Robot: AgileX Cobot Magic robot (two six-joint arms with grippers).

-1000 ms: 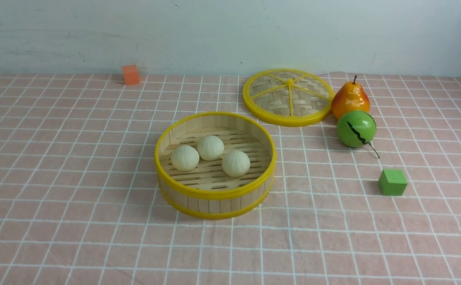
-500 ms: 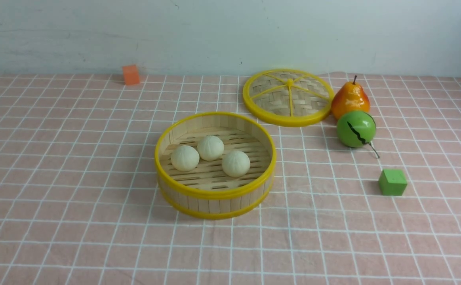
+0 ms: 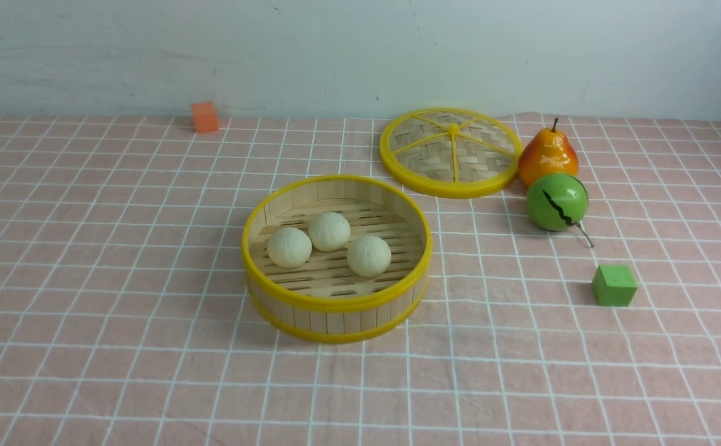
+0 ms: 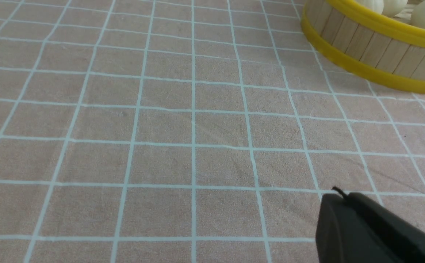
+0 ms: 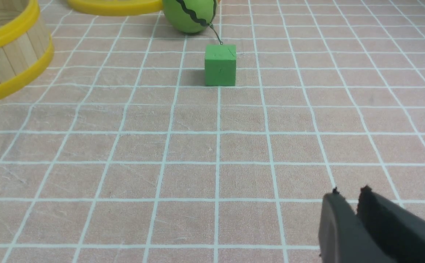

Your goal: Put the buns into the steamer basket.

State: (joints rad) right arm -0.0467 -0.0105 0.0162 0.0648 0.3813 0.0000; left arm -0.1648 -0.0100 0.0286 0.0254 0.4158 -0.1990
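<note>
While nothing sits in either grasp, my left end effector [image 4: 341,193] is closed, its fingertips together, and my right end effector [image 5: 350,190] is slightly open, with a narrow gap between its tips. Both are above the checked cloth on the table [image 3: 119,347]. Ahead of my right end effector is the green cube [image 3: 614,285], standing apart from everything else. Ahead of both end effectors, the steamer basket [image 3: 337,303] rests upright on the cloth, and all three buns [image 3: 329,232] are inside it on the slatted floor. Farther out from my right end effector than the cube lies the green ball [image 3: 557,202] with its black crack, and beyond the ball stands the orange pear [image 3: 548,155]. The woven lid [image 3: 453,155] lies flat beyond the basket from me, and farthest from my end effectors is the small orange block [image 3: 204,117]
</note>
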